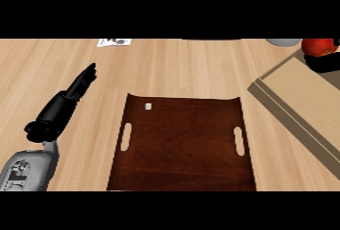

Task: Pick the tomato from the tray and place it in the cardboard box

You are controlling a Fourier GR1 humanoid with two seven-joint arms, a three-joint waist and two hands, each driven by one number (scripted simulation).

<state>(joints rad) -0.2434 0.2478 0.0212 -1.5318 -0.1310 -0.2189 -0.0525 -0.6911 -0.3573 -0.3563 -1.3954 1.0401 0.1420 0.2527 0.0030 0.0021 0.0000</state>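
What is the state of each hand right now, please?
Left hand: open, fingers straight, holding nothing, resting left of the tray.
Right hand: curled round the tomato, above the cardboard box.

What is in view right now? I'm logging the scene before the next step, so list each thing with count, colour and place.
tray: one, dark brown wood, centre of the counter, nothing large on it
small label: one, pale, on the tray's upper left
cardboard box: one, tan, right edge
tomato: one, red, top right, above the box
grey object: one, top edge, partly cut off
paper: one, white, top left
counter: one, light wood
left hand: one, black, left side, fingers straight
right hand: black, top right under the tomato, mostly hidden
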